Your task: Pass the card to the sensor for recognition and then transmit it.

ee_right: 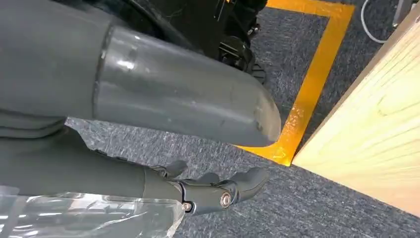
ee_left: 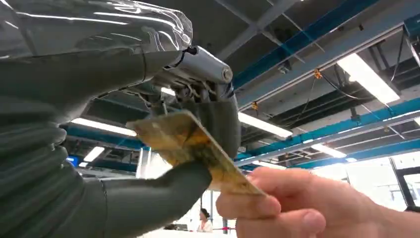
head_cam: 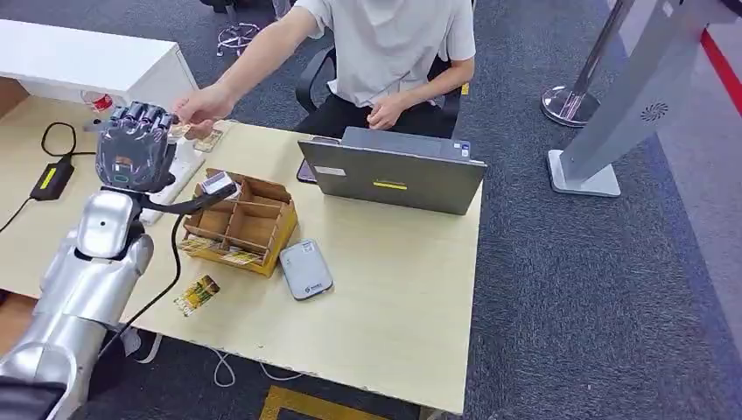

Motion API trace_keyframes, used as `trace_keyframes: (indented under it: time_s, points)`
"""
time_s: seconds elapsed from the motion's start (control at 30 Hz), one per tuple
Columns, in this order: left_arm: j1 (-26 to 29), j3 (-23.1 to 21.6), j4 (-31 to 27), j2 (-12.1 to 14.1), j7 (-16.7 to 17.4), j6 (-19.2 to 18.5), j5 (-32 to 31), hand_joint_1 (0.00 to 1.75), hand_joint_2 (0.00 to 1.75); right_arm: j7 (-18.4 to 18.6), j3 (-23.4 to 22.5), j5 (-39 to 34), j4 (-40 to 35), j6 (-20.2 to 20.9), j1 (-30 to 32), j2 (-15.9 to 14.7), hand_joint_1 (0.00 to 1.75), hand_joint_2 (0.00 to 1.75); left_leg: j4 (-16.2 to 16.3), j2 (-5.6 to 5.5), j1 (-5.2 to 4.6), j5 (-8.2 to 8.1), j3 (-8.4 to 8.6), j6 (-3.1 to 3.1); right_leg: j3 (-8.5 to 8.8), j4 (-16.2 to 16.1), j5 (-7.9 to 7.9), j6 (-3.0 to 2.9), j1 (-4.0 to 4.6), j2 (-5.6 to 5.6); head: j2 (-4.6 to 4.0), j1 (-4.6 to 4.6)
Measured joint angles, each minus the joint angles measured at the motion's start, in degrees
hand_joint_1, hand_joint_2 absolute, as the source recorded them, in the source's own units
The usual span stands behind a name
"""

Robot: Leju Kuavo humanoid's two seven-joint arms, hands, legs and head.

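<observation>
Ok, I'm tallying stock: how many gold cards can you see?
3 for certain. One card is pinched in the left hand, with a person's hand gripping its other end. A second card lies near the desk's front edge, and a third beyond the box. The cardboard box may hide more.

The head view looks forward and down from high on the robot onto the bench [head_cam: 385, 289], with the left hand [head_cam: 134, 149] raised at upper left. The left wrist view sits close behind that hand [ee_left: 148, 148], facing up toward the ceiling; both views share the hand and a person's hand [head_cam: 203, 108] meeting it. The right wrist view looks down past the right hand [ee_right: 163, 124] at the floor [ee_right: 307, 218] and the bench edge [ee_right: 366, 144] at right.
</observation>
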Motion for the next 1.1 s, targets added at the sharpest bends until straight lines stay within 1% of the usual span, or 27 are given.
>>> trace_keyframes:
  time_s: [0.67, 0.8, 0.83, 0.9, 0.97, 1.03, 1.1]
  points:
    - [-0.25, -0.46, 1.84, -0.81, -0.57, -0.2, 1.64, 1.75, 1.75, 0.2, 0.0, 0.07, 0.0, -0.2, 0.33, 0.0, 0.0, 0.0, 0.0, 0.0, 0.0, 0.0, -0.02, 0.0, -0.02, 0.0, 0.0, 0.0, 0.0, 0.0, 0.0, 0.0]
    - [-0.23, -0.66, 1.88, -1.16, -1.99, -0.63, 4.58, 1.75, 1.75, 0.2, 0.0, 0.24, 0.0, -0.2, 0.36, 0.0, 0.0, 0.0, 0.01, 0.0, 0.0, 0.0, -0.02, 0.0, -0.03, 0.0, 0.0, 0.0, -0.01, 0.0, 0.0, 0.0]
    - [0.08, -0.87, 1.6, -1.64, -2.9, -1.11, 5.77, 1.75, 1.75, 0.2, 0.0, 0.24, 0.0, -0.22, 0.38, 0.0, 0.0, 0.0, 0.0, -0.01, -0.01, 0.0, -0.02, 0.0, -0.02, 0.0, 0.0, 0.0, -0.01, -0.01, 0.0, 0.0]
    - [1.89, -1.92, -0.91, -2.42, -3.67, -2.32, 6.25, 1.75, 1.75, 0.15, -0.07, 0.26, 0.0, -0.28, 0.52, 0.04, 0.0, 0.0, 0.01, -0.01, -0.03, -0.01, -0.02, 0.01, -0.02, -0.01, 0.0, 0.01, -0.03, 0.0, 0.0, 0.0]
    - [4.41, -3.57, -4.12, -3.41, -3.76, -4.2, 5.59, 1.75, 1.75, -0.04, -0.17, 0.26, 0.02, -0.31, 0.83, 0.09, 0.0, 0.0, 0.01, -0.06, -0.05, -0.02, -0.05, 0.03, -0.01, -0.04, -0.02, 0.03, -0.05, -0.03, 0.0, 0.02]
    - [7.12, -6.04, -7.72, -4.68, -3.82, -6.65, 4.96, 1.75, 1.75, -0.24, -0.22, 0.33, 0.02, -0.31, 1.03, 0.15, 0.0, 0.0, 0.0, -0.04, -0.08, -0.03, -0.05, 0.03, -0.02, -0.05, -0.03, 0.04, -0.08, -0.01, 0.0, 0.0]
    - [9.58, -8.89, -10.97, -5.84, -3.85, -8.28, 4.44, 1.75, 1.75, -0.57, -0.35, 0.42, 0.02, -0.35, 1.25, 0.26, 0.0, 0.0, 0.01, -0.04, -0.09, -0.07, -0.06, 0.1, -0.02, -0.06, -0.03, 0.05, -0.1, -0.02, 0.0, 0.02]
